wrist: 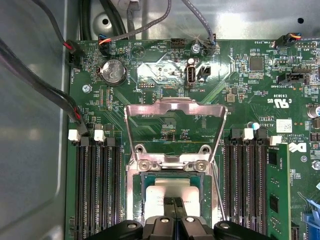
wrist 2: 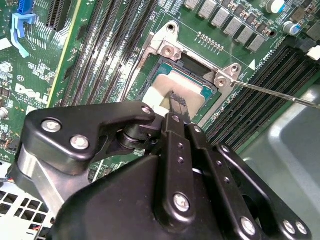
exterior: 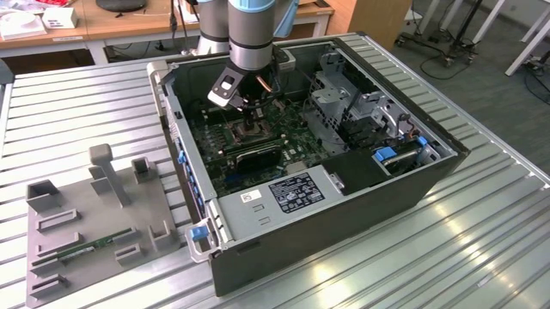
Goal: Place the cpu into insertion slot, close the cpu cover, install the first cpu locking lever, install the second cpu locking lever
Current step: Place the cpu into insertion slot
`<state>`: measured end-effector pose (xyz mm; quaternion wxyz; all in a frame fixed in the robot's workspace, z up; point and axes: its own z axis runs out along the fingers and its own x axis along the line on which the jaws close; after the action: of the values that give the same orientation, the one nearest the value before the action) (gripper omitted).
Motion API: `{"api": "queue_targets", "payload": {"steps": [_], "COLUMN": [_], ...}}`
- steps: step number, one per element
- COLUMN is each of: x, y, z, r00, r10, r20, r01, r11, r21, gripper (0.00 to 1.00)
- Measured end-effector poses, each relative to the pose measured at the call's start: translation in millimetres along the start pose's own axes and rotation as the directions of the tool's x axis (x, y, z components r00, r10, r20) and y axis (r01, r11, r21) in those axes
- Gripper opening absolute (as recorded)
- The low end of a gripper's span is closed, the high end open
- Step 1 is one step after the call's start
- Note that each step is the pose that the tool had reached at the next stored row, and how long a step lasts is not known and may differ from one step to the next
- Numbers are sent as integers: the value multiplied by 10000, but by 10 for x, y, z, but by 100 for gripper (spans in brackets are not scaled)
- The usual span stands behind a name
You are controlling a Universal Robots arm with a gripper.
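Two fingers point(wrist: 169, 207) of the gripper point(wrist: 173, 200) are drawn together, with nothing that I can see between them. Their tips sit low over the cpu point(wrist: 155, 200), touching its pale face or just above it; I cannot tell which. In the second wrist view one narrow fingertip point(wrist 2: 177, 102) comes down near the middle of the chip.

The cpu lies flat and square inside the slot point(wrist: 134, 195), so the placing looks done. Just past the chip is the slot's hinge edge, and beyond that the cover point(wrist: 175, 104) stands swung open over the green board point(wrist: 250, 100), well clear of the cpu. Its free bar runs crosswise to the line from fingertips to hinge. A thin lever point(wrist 2: 270, 92) juts out beside the slot, unlatched. In the exterior view the arm reaches down into the open case point(exterior: 344, 212).
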<state>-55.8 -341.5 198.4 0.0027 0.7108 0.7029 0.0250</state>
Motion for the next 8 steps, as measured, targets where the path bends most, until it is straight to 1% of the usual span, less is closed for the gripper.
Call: {"api": "queue_targets", "payload": {"steps": [3,5,8], "x": [4,1,2], "y": [3,1,3], "z": [-14,-40,-72], "r00": [10000,10000,10000], "r10": [0,0,0], "r20": [-18,-1,0], "r01": [0,0,0], "r11": [10000,10000,10000], "r21": [-11,0,0], "gripper": [11,11,11]}}
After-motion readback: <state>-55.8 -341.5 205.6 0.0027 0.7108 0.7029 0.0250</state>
